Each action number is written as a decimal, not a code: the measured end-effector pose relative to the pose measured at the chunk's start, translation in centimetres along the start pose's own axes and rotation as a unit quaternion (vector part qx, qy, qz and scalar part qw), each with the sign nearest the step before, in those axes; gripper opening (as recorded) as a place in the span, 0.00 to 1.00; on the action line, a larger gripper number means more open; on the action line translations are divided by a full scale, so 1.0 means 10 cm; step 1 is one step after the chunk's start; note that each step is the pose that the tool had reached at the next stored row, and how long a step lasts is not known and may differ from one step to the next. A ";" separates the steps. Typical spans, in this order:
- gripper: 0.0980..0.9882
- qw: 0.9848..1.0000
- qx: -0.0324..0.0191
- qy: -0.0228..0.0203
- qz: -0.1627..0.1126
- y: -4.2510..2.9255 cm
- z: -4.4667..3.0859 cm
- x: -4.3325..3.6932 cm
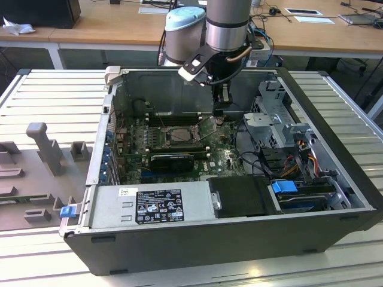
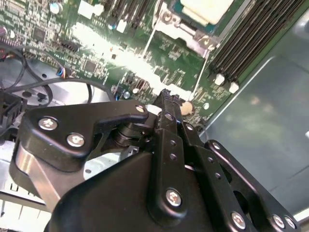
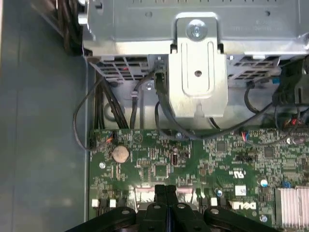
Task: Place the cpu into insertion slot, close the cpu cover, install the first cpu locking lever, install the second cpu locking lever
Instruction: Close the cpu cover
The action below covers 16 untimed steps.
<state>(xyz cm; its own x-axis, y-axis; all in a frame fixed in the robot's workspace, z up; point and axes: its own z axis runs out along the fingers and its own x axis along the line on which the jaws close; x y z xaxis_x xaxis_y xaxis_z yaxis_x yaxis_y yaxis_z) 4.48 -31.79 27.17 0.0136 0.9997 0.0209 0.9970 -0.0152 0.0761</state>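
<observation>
Fingers (image 3: 160, 195) closed together, low over green motherboard (image 3: 145, 164), beside insertion slot (image 2: 202, 37) with pale cpu (image 2: 207, 7) inside

Operator: Which parts are cut off?
Technician: In the second wrist view the cpu (image 2: 205, 8) runs past the picture's edge, and the claw (image 2: 169, 96) hides the circuit board (image 2: 176, 53) under it.
Operator: And the exterior view?
Technician: The insertion slot (image 1: 179, 135) is too small to tell what covers it; the arm (image 1: 227, 24) is cut off above
</observation>
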 end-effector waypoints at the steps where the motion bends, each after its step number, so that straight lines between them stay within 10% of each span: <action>1: 0.01 1.000 0.001 0.000 0.000 0.031 0.016 0.000; 6: 0.01 1.000 0.003 0.000 -0.003 0.140 0.143 0.000; 16: 0.01 1.000 0.005 0.000 -0.005 0.103 0.262 -0.003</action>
<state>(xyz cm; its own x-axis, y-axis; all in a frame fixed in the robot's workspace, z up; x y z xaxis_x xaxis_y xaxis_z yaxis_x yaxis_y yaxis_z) 5.71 -31.79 24.64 0.0037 0.9998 0.0210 0.9978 -0.0051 0.0655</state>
